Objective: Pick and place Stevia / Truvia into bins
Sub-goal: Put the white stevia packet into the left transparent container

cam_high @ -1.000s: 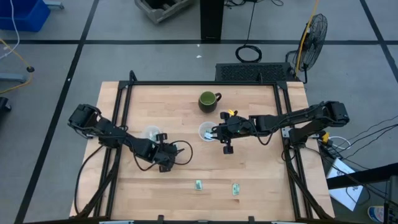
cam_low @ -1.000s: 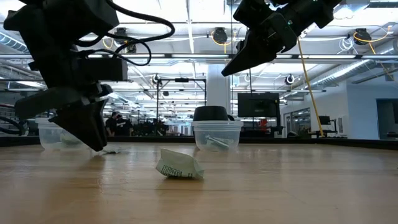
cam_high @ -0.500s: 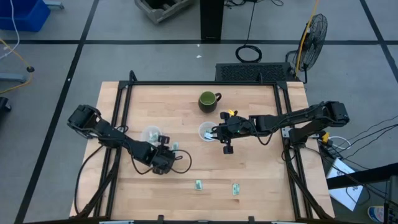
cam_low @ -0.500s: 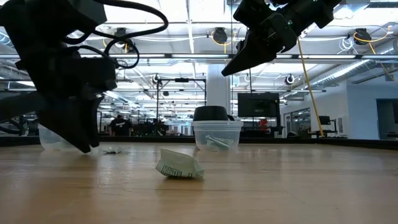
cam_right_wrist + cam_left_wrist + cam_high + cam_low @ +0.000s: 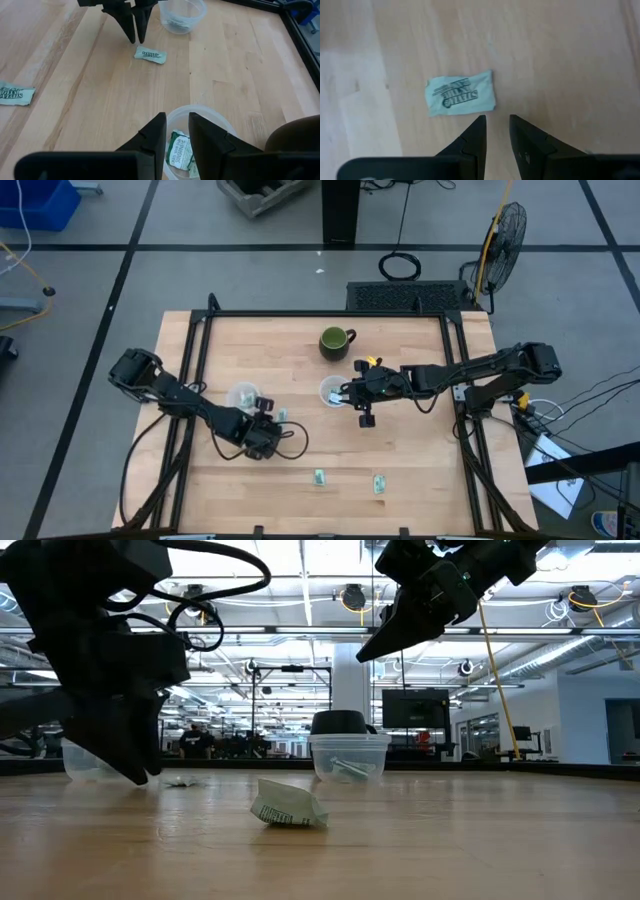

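Two dark, near-black jointed arms with matte housings. Left arm [image 5: 190, 402] trails looping black cables beside its wrist. Right arm [image 5: 470, 370] carries a yellow tag behind its claw. Fingers [image 5: 472, 137] are black, tapered, wedge-shaped, flat-faced.

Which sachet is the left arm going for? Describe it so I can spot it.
Start at the left cup on the table. The sachet lies right beside it, before the left gripper. Unlike the two near the front edge, it lies by a cup.

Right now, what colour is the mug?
Dark green mug; clearest in the high view.
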